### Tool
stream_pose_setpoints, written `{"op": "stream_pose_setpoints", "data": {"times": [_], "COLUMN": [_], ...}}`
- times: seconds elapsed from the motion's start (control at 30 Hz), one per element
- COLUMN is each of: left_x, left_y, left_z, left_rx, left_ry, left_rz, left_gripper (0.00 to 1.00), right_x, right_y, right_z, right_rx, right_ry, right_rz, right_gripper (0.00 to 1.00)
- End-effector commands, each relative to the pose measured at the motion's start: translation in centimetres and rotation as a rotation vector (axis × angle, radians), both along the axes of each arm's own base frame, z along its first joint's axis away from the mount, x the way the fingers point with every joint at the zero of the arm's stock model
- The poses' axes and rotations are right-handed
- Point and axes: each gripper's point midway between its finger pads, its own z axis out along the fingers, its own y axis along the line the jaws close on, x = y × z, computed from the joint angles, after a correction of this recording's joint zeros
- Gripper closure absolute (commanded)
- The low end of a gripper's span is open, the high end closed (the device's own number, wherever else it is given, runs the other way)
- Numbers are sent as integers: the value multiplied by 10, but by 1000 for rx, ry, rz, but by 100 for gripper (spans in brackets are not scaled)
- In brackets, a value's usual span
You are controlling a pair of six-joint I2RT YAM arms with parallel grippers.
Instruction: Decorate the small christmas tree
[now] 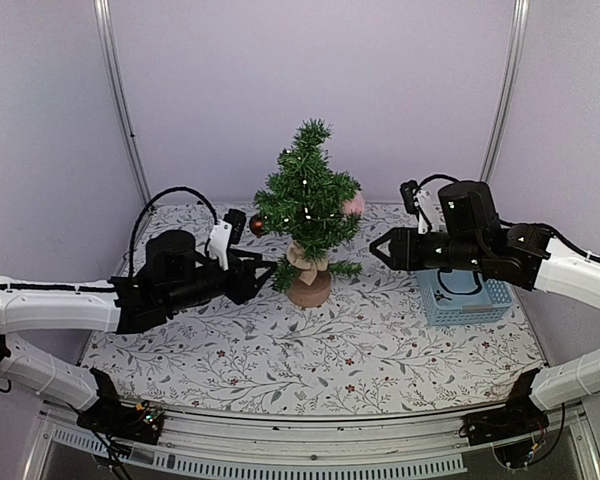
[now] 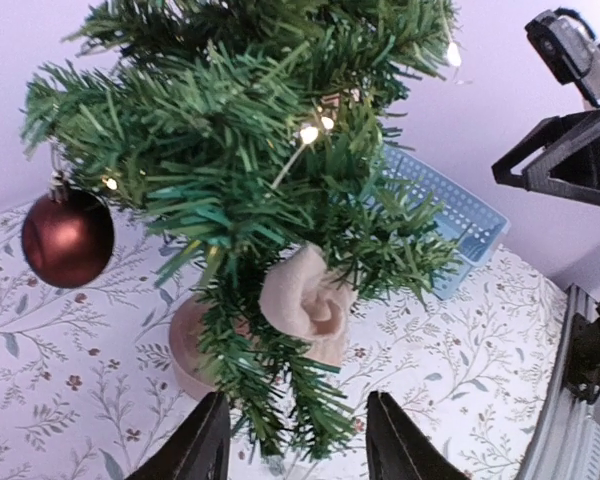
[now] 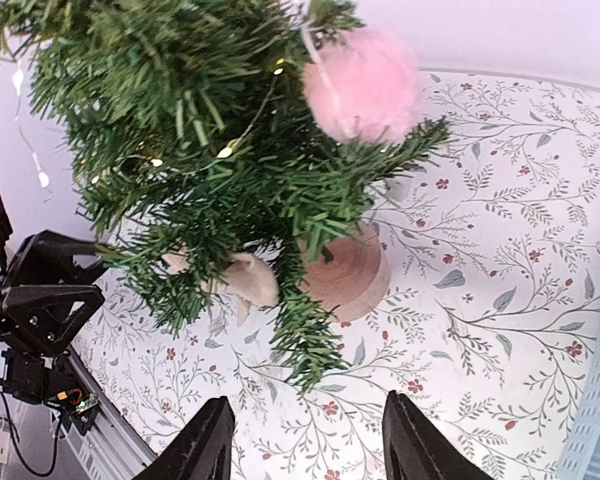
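Observation:
The small christmas tree [image 1: 308, 205] stands on its round wooden base [image 1: 310, 290] at the middle of the table, with lit fairy lights and a beige bow [image 1: 307, 258] on the trunk. A dark red bauble [image 2: 67, 238] hangs on its left side. A fluffy pink ball [image 3: 360, 85] hangs on its right side. My left gripper [image 1: 265, 270] is open just left of the base. In the left wrist view a low branch tip [image 2: 305, 400] lies loosely between the fingers, unpinched. My right gripper [image 1: 378, 248] is open to the right of the tree, apart from it, with nothing between its fingers.
A light blue slotted basket [image 1: 465, 298] sits on the floral tablecloth [image 1: 280, 360] at the right, under my right arm. Pale walls and two metal posts [image 1: 120, 100] close in the back of the table.

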Motion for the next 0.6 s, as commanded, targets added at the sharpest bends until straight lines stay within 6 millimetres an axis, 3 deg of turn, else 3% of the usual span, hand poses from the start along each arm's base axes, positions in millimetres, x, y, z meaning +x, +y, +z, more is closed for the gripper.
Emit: {"op": "stream_pose_setpoints", "data": {"times": [0.0,0.07,0.1,0.2,0.57], "left_x": [-14,-13,-10,-9,31], "left_y": [-32,-40,-45,-60,-73], "left_z": [27,25,22,15,-11], "left_rx": [-32,-16,1,44,131], "left_ry": [-115,-132,-127,-138,-95], "left_rz": [-139,-144,-145,-166,-19], "left_gripper": [72,84,86,86,85], "right_x": [0,1,1,2,4], "right_y": [-15,-18,-19,-21,-27], "right_z": [-5,-6,-6,-7,-8], "right_rx": [0,-6,-7,-9,-7], "right_ry": [25,24,25,26,26], "right_rz": [-24,-30,-32,-40,-66], "right_gripper": [46,46,46,46,47]}}
